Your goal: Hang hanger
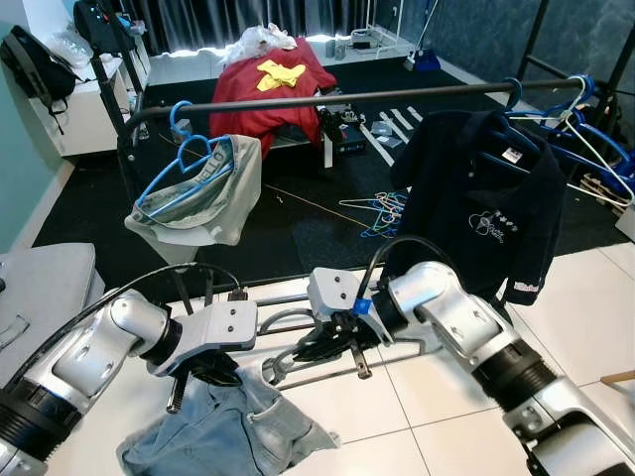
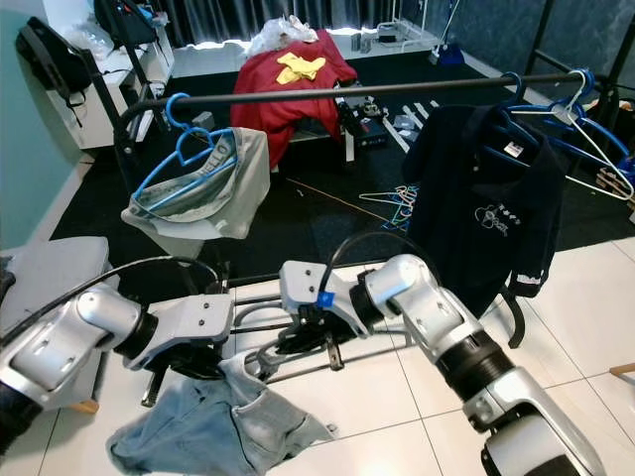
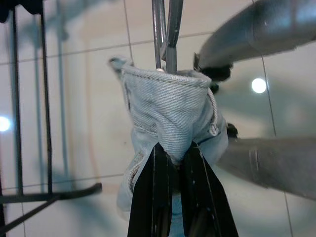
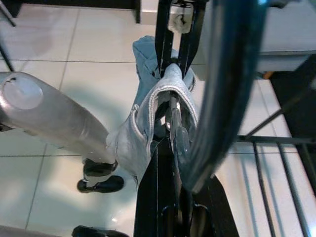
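Note:
A light blue denim garment hangs low over the white tile floor. My left gripper is shut on a fold of its waistband. My right gripper is shut on a thin dark hanger, whose rods run into the same waistband. The two grippers sit close together, just in front of the rack's low base bars. The dark clothes rail runs across higher up and farther away.
On the rail hang a grey garment on a blue hanger at left, a navy shirt at right, and several blue hangers at the far right. Loose hangers lie on the dark carpet. A grey seat stands at left.

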You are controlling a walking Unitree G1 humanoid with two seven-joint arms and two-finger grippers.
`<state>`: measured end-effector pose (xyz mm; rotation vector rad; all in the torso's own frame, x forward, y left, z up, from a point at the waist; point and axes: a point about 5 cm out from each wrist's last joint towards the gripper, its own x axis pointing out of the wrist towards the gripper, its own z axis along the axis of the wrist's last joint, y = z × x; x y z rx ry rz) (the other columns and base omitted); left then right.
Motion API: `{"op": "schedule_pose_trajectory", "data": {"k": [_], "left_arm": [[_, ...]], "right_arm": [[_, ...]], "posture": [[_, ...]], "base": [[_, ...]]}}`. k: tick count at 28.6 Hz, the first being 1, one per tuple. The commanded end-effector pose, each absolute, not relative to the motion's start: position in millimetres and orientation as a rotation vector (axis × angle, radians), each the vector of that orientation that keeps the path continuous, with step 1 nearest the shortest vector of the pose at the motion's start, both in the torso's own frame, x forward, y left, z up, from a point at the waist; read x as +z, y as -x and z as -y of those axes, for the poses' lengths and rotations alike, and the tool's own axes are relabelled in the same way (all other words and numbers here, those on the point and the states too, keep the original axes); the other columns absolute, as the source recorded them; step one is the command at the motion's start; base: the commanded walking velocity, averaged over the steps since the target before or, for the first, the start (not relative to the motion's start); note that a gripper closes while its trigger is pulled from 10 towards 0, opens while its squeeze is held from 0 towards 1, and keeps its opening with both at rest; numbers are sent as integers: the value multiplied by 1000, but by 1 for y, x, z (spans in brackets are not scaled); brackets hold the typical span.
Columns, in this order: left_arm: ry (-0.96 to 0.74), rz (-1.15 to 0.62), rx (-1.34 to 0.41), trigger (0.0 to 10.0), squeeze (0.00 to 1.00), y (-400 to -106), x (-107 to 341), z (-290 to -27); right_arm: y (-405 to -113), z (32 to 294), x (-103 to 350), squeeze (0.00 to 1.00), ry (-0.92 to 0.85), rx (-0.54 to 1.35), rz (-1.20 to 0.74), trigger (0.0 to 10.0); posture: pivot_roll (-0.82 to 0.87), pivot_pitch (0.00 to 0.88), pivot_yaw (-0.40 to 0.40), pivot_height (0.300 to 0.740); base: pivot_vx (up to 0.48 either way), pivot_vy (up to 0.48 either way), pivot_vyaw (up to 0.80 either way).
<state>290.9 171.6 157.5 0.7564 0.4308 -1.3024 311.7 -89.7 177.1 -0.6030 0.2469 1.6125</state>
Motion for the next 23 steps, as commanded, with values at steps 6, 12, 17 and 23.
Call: {"op": "schedule_pose_trajectory", "data": {"k": [6, 12, 17, 23], "left_arm": [[-629, -161, -1204, 0, 0, -306, 189, -165], [-505, -56, -1167, 0, 0, -308, 200, -165], [-402, 34, -1256, 0, 0, -299, 208, -157], [-406, 101, -1387, 0, 0, -288, 213, -145]], "right_arm": [[-301, 83, 168, 0, 498, 1600, -176, 0], [-299, 83, 169, 0, 405, 1539, -74, 0], [-298, 85, 171, 0, 333, 1523, 4, 0], [-293, 89, 173, 0, 294, 1574, 29, 0]], "posture": [[-47, 64, 25, 740], [-48, 69, 29, 740], [-48, 71, 28, 740], [-50, 69, 22, 740]], "base": [[0, 0, 0], [0, 0, 0], [0, 0, 0], [0, 0, 0]]}}
